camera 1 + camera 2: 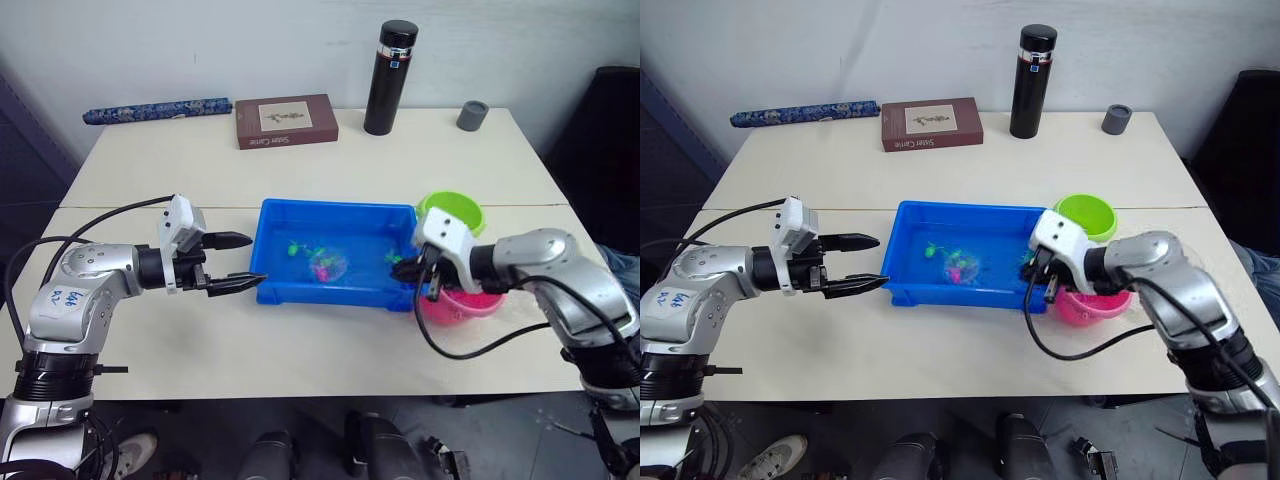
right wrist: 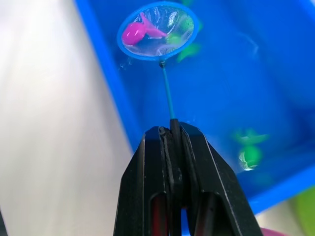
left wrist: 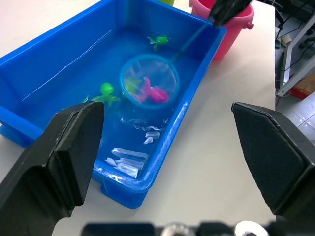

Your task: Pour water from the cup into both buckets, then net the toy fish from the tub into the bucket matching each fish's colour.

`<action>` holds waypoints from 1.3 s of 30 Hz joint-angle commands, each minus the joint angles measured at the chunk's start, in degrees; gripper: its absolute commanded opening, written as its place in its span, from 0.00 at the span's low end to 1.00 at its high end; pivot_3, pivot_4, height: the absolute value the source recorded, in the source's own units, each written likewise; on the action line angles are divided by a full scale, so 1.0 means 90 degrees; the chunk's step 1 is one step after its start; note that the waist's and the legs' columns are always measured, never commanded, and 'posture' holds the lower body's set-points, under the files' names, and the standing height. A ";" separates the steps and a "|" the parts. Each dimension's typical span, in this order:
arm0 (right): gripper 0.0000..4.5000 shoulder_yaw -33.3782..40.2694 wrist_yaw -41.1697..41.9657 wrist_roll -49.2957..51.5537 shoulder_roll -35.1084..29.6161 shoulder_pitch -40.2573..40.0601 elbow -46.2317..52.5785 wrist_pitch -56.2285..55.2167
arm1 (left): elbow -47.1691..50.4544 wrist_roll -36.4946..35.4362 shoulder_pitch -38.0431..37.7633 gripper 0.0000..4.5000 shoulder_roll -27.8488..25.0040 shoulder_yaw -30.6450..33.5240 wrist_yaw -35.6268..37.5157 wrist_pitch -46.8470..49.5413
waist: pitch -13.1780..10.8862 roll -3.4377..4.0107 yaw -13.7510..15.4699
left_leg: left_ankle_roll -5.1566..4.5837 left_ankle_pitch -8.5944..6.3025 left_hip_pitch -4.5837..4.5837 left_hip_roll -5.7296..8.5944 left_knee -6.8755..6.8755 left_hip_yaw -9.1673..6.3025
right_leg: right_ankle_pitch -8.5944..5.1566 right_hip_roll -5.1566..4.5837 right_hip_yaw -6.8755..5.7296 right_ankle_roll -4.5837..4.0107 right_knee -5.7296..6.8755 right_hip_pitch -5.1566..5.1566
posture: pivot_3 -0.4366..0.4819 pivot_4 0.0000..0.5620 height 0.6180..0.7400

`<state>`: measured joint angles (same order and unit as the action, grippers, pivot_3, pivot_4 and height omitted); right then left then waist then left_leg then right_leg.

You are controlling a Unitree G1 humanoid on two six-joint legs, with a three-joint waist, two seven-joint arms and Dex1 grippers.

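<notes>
One pink fish (image 2: 135, 32) sits in the net (image 3: 149, 84), held low in the tub (image 1: 275, 284). The right tool (image 2: 172, 136) is clenched on its thin handle; the left tool (image 1: 238, 262) hangs released beside the tub. Light, wet and slippery, the fish likely needs a level lift.

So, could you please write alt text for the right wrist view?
The right claw is shut on the net handle, its hoop holding a pink toy fish over the water-filled blue tub. Green fish lie blurred below.
</notes>
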<state>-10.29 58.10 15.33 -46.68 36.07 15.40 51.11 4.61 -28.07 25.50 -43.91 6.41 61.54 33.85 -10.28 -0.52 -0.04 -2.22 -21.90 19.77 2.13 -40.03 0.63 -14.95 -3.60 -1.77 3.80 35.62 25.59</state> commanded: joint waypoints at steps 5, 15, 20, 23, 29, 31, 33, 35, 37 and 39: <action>0.00 0.0495 0.0068 0.0265 -0.0185 0.0217 -0.0119 -0.0227 | 0.0268 -0.0096 -0.0018 0.99 -0.0052 0.0122 0.0014 -0.0165 | 0.0000 0.0000 0.0000 | 0.0000 0.0000 0.0007 0.0000 0.0000 -0.0004 | 0.0000 -0.0001 -0.0005 0.0000 0.0000 0.0000 | 0.48 0.27 0.99; 0.00 0.1177 0.0130 0.0365 -0.0570 -0.0327 0.0030 -0.1162 | 0.0259 -0.0129 0.0163 0.99 0.0088 -0.0031 0.0120 -0.0391 | 0.0000 0.0000 0.0023 | 0.0001 0.0000 0.0035 0.0001 -0.0006 -0.0036 | 0.0000 -0.0007 -0.0040 0.0001 -0.0005 0.0005 | 0.48 0.27 0.99; 0.00 0.1913 0.0262 0.0385 -0.0956 -0.1158 0.0061 -0.2090 | 0.0546 -0.0217 0.0056 0.99 0.0212 -0.0068 0.0067 -0.0357 | 0.0000 0.0000 0.0055 | 0.0001 0.0000 0.0046 0.0001 -0.0006 -0.0043 | 0.0001 -0.0008 -0.0050 0.0001 -0.0012 0.0009 | 0.48 0.27 0.99; 0.00 0.2542 0.0309 0.0429 -0.1207 -0.1855 0.0119 -0.2449 | 0.0865 -0.0361 -0.0057 0.99 0.0318 -0.0057 -0.0075 -0.0199 | 0.0000 0.0000 0.0103 | 0.0001 0.0000 0.0050 0.0001 -0.0007 -0.0049 | 0.0001 -0.0009 -0.0056 0.0002 -0.0015 0.0008 | 0.48 0.27 0.99; 0.00 0.3760 0.0424 0.0425 -0.1431 -0.3048 0.0028 -0.3127 | 0.1266 -0.0522 -0.0254 0.99 0.0451 -0.0036 -0.0340 -0.0021 | 0.0001 0.0002 0.0150 | 0.0008 0.0005 0.0041 0.0000 -0.0011 -0.0049 | 0.0001 -0.0008 -0.0053 0.0002 -0.0011 0.0003 | 0.48 0.27 0.99; 0.00 0.4022 0.0437 0.0365 -0.1485 -0.3324 0.0003 -0.3262 | 0.1238 -0.0535 -0.0228 0.99 0.0467 -0.0055 -0.0359 -0.0025 | 0.0001 0.0003 0.0157 | 0.0011 0.0007 0.0039 0.0001 -0.0012 -0.0048 | 0.0001 -0.0008 -0.0051 0.0002 -0.0012 0.0002 | 0.48 0.27 0.99; 0.00 0.4301 0.0437 0.0307 -0.1495 -0.3585 -0.0051 -0.3469 | 0.1196 -0.0534 -0.0195 0.99 0.0487 -0.0090 -0.0341 -0.0043 | 0.0001 0.0003 0.0155 | 0.0013 0.0008 0.0036 0.0001 -0.0012 -0.0048 | 0.0001 -0.0008 -0.0051 0.0002 -0.0012 0.0000 | 0.48 0.27 0.99; 0.00 0.4569 0.0425 0.0226 -0.1497 -0.3873 -0.0066 -0.3663 | 0.1155 -0.0526 -0.0132 0.99 0.0525 -0.0155 -0.0333 -0.0056 | 0.0002 0.0004 0.0158 | 0.0013 0.0009 0.0035 0.0001 -0.0012 -0.0048 | 0.0001 -0.0008 -0.0050 0.0002 -0.0012 0.0000 | 0.48 0.27 0.99; 0.00 0.4795 0.0406 0.0164 -0.1471 -0.4119 -0.0020 -0.3775 | 0.1113 -0.0507 -0.0037 0.99 0.0583 -0.0232 -0.0355 -0.0052 | 0.0003 0.0005 0.0160 | 0.0013 0.0009 0.0035 0.0001 -0.0012 -0.0048 | 0.0001 -0.0008 -0.0050 0.0001 -0.0012 -0.0001 | 0.48 0.27 0.99; 0.00 0.4966 0.0394 0.0091 -0.1452 -0.4333 0.0004 -0.3911 | 0.1057 -0.0485 0.0058 0.99 0.0620 -0.0303 -0.0358 -0.0049 | 0.0003 0.0006 0.0160 | 0.0013 0.0009 0.0035 0.0002 -0.0012 -0.0048 | 0.0001 -0.0008 -0.0050 0.0002 -0.0011 -0.0001 | 0.48 0.27 0.99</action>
<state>31.13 61.74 16.63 -59.11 -2.46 14.28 17.60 13.12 -31.69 24.98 -38.52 3.68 58.32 33.80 -10.26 -0.47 1.39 -2.11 -21.82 20.08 2.15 -40.14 0.20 -14.94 -3.67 -2.22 3.81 35.52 25.58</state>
